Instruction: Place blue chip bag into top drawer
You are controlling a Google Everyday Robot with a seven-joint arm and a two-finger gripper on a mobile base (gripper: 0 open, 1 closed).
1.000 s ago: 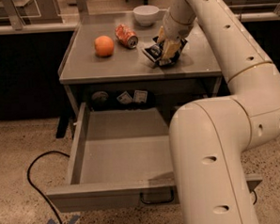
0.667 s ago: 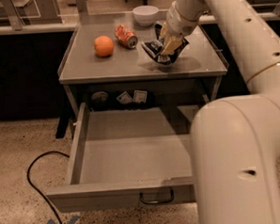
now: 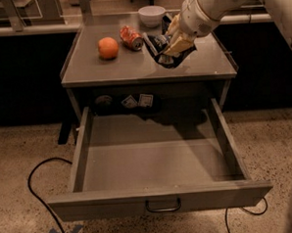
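Note:
The blue chip bag is a crumpled dark foil bag held in my gripper, lifted just above the grey tabletop near its right middle. The gripper is shut on the bag, with my white arm coming in from the upper right. The top drawer is pulled wide open below the tabletop; its inside is bare and its front panel carries a small dark loop handle.
An orange, a red-orange soda can lying on its side and a white bowl sit on the tabletop. Small items lie in the shelf gap under the top. A black cable runs over the floor at left.
The arm has lifted the chip bag off the tabletop and drawn it slightly toward the front. The arm has also moved away, so less of it covers the drawer.

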